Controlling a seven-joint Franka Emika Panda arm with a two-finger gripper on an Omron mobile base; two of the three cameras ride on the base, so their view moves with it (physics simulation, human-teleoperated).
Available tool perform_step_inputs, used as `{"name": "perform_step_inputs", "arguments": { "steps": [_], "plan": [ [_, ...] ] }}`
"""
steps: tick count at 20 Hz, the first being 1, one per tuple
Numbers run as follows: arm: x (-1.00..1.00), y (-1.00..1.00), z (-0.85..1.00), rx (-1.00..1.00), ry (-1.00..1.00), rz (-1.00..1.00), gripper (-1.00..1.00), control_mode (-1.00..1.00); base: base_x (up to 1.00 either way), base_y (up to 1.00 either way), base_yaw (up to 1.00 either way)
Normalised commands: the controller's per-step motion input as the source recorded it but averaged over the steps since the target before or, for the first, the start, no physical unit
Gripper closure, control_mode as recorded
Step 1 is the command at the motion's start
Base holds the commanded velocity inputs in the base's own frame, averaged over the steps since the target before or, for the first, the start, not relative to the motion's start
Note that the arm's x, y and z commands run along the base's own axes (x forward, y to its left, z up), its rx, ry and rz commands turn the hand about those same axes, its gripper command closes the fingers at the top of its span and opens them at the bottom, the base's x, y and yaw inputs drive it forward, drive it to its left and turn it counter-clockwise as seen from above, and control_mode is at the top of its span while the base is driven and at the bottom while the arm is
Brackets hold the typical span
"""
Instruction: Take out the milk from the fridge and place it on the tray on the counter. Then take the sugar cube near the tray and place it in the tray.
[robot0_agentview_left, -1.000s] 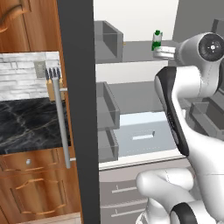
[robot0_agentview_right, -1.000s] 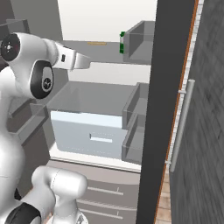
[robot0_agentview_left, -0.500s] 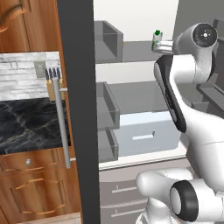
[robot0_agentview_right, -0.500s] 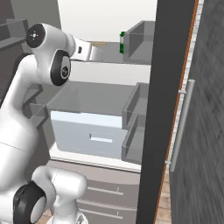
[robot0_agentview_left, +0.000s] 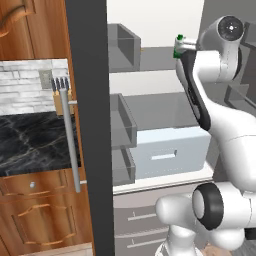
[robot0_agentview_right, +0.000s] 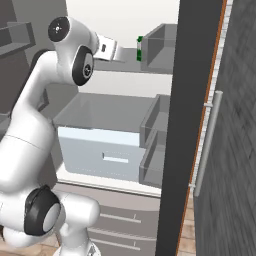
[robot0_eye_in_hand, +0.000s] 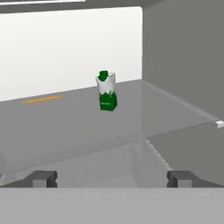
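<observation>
Left base view first: the fridge (robot0_agentview_left: 90, 125) is open, its dark grey door edge-on with the long silver bar handle (robot0_agentview_left: 70, 145) running down it. Left of the door there's the black marble counter (robot0_agentview_left: 30, 142) with pale veins, over brown wooden cabinets (robot0_agentview_left: 40, 215). Inside the fridge it's all light grey shelves, door bins and a pale drawer (robot0_agentview_left: 170, 152). The milk (robot0_agentview_left: 178, 46) is just peeking out on the upper shelf — a green cap and a bit of white, the rest hidden behind the white arm (robot0_agentview_left: 210, 100) that rises in front of it.

Right base view: same fridge from the other side, with the arm reaching in at upper-shelf height. The milk (robot0_agentview_right: 140, 48) shows as a thin green sliver right beside a grey door bin (robot0_agentview_right: 160, 47), mostly covered by that bin's wall. I can't tell the jaws' state from here.

Hand view: this is the clear one. The milk (robot0_eye_in_hand: 106, 90) stands upright on the grey shelf (robot0_eye_in_hand: 65, 127), near the white back wall — a small carton, green lower body, white upper part, green cap on top. The gripper (robot0_eye_in_hand: 111, 178) has its jaws spread wide, with nothing between them, and the two dark fingertips (robot0_eye_in_hand: 43, 178) sit well apart from the carton. A thin orange streak (robot0_eye_in_hand: 42, 100) lies on the shelf to the carton's left.
</observation>
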Motion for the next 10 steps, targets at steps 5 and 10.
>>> {"name": "perform_step_inputs", "arguments": {
  "steps": [5, 10],
  "plan": [
    [0.51, -0.21, 0.0, 0.02, 0.02, 0.0, -1.0, -1.0, 0.0, 0.0, 0.0],
    [0.5, -0.22, 0.0, 0.01, 0.0, 0.0, -1.0, -1.0, 0.0, 0.0, 0.0]
  ]
}}
